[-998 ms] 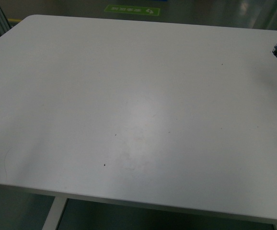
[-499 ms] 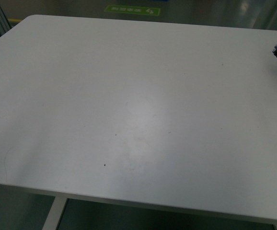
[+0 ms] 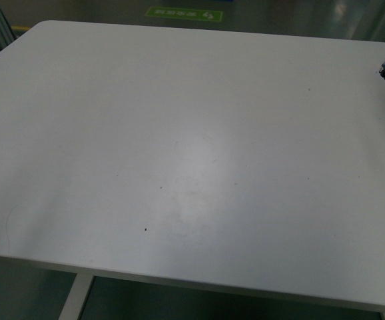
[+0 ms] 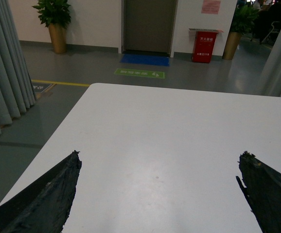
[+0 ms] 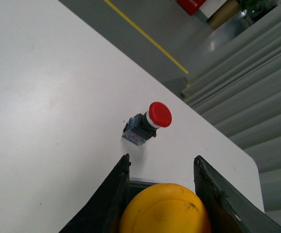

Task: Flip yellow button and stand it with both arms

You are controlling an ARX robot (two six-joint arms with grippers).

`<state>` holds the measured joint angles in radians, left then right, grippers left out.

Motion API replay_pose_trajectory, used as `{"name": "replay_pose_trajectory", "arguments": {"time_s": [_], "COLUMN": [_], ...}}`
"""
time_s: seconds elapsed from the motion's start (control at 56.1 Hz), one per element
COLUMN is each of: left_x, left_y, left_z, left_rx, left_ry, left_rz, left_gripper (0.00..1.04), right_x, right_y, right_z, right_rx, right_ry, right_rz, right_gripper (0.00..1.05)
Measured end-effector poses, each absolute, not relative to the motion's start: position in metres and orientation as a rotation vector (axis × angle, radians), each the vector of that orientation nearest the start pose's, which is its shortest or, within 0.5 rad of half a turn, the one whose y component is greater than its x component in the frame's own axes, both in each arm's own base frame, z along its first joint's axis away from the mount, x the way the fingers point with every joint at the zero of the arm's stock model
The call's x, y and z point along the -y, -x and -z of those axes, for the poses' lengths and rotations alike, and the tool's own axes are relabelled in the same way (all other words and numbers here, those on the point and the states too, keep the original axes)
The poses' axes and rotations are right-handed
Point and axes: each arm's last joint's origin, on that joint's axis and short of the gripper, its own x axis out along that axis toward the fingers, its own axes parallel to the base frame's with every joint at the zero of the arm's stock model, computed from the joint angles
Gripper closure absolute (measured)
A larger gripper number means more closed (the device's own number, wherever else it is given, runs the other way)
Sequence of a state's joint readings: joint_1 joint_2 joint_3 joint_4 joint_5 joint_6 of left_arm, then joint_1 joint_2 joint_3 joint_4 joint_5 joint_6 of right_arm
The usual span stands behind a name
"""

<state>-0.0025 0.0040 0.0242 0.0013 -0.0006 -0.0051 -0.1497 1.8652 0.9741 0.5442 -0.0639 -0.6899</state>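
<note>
The right gripper [image 5: 162,160] is closed around the yellow button [image 5: 165,211]: its two dark fingers [image 5: 112,199] stand on both sides of the round yellow cap and seem to press on it. Only the cap shows in the right wrist view; the body of the button is hidden, so I cannot tell how it is turned. The button is held above the white table [image 5: 43,97], near a rounded corner of it. Just beyond the fingertips a red-capped switch [image 5: 148,122] stands upright on the table, apart from the gripper, with its red cap on top and its blue and black block down on the table. Behind the table edge there are grey curtains [image 5: 247,97] and a yellow line [image 5: 145,36] on the floor. The left gripper [image 4: 160,156] is spread wide with nothing between its fingers, and it hangs over a bare part of the table. In the front view the red-capped switch sits at the far right side of the table, partly cut by the picture border, and a green floor mark [image 3: 184,13] lies beyond the far edge.
</note>
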Motion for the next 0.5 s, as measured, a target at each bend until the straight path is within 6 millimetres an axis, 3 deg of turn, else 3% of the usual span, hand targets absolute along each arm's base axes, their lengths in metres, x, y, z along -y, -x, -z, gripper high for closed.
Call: {"name": "replay_pose_trajectory", "arguments": {"time_s": [0.499], "left_x": [0.000], "left_y": [-0.096], "left_z": [-0.172], "left_rx": [0.022], "left_ry": [0.005], "left_rz": [0.002], "left_gripper": [0.07], "right_x": [0.065], "right_y": [-0.404], "right_z": [-0.134], "right_rx": [-0.500], "right_ry": [0.446], "right_rz": [0.091], "right_gripper": [0.71]}}
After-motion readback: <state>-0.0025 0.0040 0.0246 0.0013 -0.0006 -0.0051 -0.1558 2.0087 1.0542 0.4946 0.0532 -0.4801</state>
